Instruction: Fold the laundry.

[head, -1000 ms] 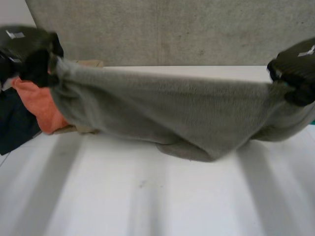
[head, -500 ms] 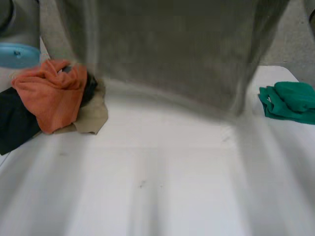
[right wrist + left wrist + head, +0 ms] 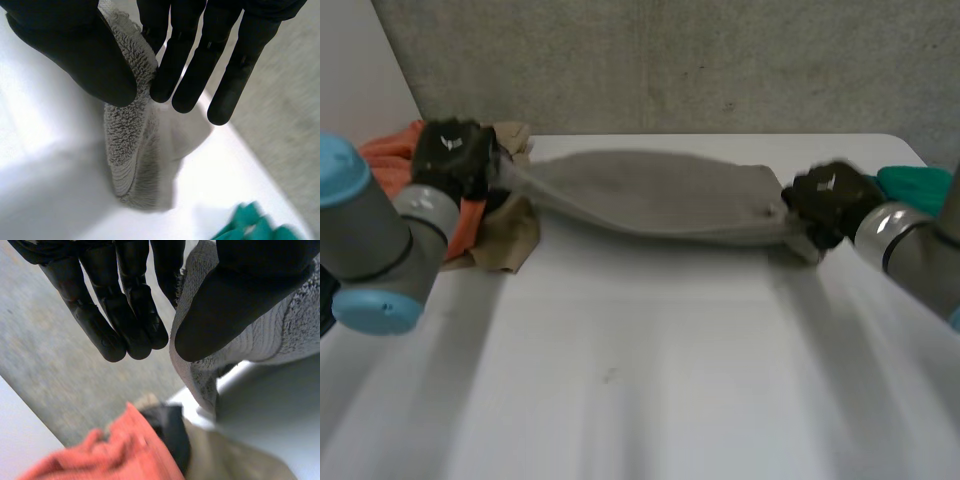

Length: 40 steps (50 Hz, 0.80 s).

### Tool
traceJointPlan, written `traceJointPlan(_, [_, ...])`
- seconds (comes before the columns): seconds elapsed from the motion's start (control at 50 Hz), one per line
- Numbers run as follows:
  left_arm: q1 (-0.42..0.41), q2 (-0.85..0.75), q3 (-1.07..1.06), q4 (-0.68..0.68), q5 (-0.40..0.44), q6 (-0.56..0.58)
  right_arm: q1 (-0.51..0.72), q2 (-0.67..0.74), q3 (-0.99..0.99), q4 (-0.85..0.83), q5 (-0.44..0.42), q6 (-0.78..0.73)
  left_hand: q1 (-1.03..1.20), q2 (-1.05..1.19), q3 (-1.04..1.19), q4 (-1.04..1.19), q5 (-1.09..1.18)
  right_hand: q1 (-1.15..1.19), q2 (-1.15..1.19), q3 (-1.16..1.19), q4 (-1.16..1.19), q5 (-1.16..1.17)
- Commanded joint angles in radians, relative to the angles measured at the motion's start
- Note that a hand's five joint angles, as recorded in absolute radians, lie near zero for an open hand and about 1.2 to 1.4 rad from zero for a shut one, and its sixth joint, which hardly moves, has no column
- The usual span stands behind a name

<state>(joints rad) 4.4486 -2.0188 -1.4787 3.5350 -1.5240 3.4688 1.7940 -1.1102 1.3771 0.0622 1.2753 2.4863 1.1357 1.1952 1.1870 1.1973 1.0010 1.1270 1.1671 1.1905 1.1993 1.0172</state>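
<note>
A grey towel stretches across the far part of the white table, low and sagging onto it. My left hand holds its left end near the laundry pile. In the left wrist view the thumb presses the towel's edge against the straight fingers. My right hand holds the right end. Seen from the right wrist, the thumb and fingers pinch the fluffy towel edge, which hangs down to the table.
Behind my left hand lies a pile: an orange cloth, a tan cloth and a black cloth. A green cloth lies at the far right corner. A grey wall backs the table.
The towel was stretched, then swung up in front of the camera. It has come down toward the far side of the table, still held between both hands.
</note>
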Motion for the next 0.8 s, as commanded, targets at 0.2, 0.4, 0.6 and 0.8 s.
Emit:
traceJointPlan(0.2, [0.058,0.003,-0.072,0.044,0.025,0.012,-0.054,0.113,-0.038,0.056,0.039,0.318,0.261,0.201,0.209,0.199,0.221,-0.180,-0.220,-0.244,-0.252,-0.245])
traceJointPlan(0.4, [0.066,0.049,-0.100,0.006,0.036,0.013,-0.065,0.081,-0.125,0.179,0.033,0.309,0.261,0.201,0.209,0.199,0.221,-0.462,-0.502,-0.526,-0.534,-0.527])
traceJointPlan(0.6, [0.080,0.118,-0.158,-0.041,0.087,0.016,-0.061,0.107,-0.285,0.491,-0.117,-0.246,0.261,0.201,0.209,0.199,0.221,-0.656,-0.696,-0.720,-0.729,-0.721])
traceJointPlan(0.8, [0.103,0.123,-0.163,-0.047,0.088,0.021,-0.068,0.207,-0.412,0.686,-0.126,-0.555,0.261,0.201,0.209,0.199,0.221,0.087,0.047,0.023,0.015,0.022])
